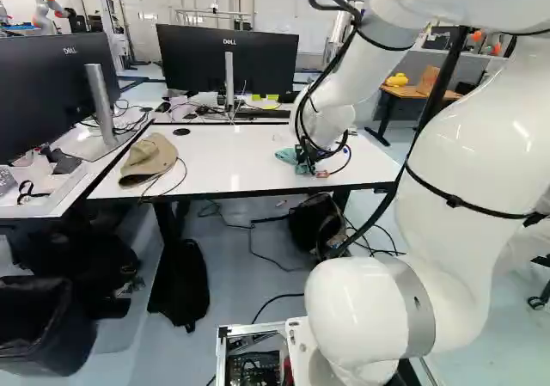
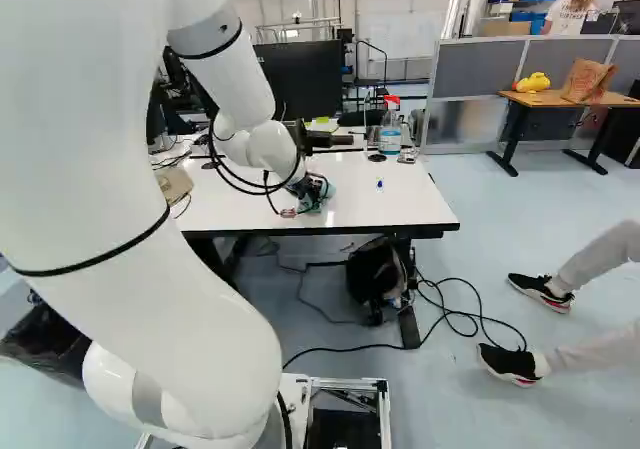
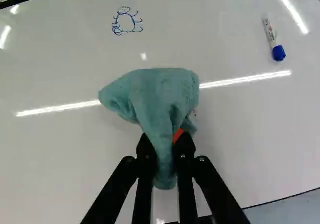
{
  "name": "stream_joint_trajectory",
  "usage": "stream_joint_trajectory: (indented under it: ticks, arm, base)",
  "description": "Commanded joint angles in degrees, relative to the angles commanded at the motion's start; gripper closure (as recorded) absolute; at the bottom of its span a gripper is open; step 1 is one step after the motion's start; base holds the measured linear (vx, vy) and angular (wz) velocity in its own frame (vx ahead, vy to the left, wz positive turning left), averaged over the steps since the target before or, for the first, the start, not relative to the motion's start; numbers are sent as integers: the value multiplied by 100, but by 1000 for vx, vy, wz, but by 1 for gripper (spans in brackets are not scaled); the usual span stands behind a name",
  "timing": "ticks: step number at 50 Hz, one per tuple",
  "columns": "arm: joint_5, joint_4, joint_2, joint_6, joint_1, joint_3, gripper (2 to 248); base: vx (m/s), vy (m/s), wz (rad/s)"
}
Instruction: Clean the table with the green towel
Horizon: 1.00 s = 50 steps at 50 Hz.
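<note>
Firstly, far L: dark bin (image 1: 43, 321) on the floor at left of left base view; contents n/v, interior too dark. L end of worktop (image 1: 228, 158): tan cap (image 1: 148, 159), near front edge; outside the wiping area for now, in my judgement.

Next, blue ink drawing (image 3: 127, 22), ahead of the gripper and set in from the front edge; mark intact, prob. the main item to wipe off.

Green towel (image 3: 162, 92): nr. front edge, R half of worktop, bunched, grasped in gripper (image 3: 165, 146), a fold pinched betw. both fingers, bulk in a crumpled lump just ahead, short tail behind. Contact w/ surface not confirmed. Handling (est.): light, soft, limp, no fragility; should not slip if the thick fold is kept well betw. pads. Present hold at the gathered middle is OK; loose front may curl under on a push, so mod. down pressure adv.

R of towel: marker pen (image 3: 274, 40), blue cap on, lying loose; liable to roll if brushed.

Far R corner: spray bottle (image 2: 390, 131), upright, red trigger head, clear body; fill level n/v. Keep strokes clear of same. Beyond, yellow container (image 2: 533, 82) on separate desk; contents unk.
</note>
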Motion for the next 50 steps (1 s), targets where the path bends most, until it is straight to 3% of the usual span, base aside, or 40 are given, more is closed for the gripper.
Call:
stream_joint_trajectory:
  ticks: [29, 50]
  arm:
    - [0, 0, -399, 0, -510, -433, 200]
    - [0, 0, -930, 0, -453, -1038, 200]
  base:
    - [0, 0, 0]
    - [0, 0, 0]
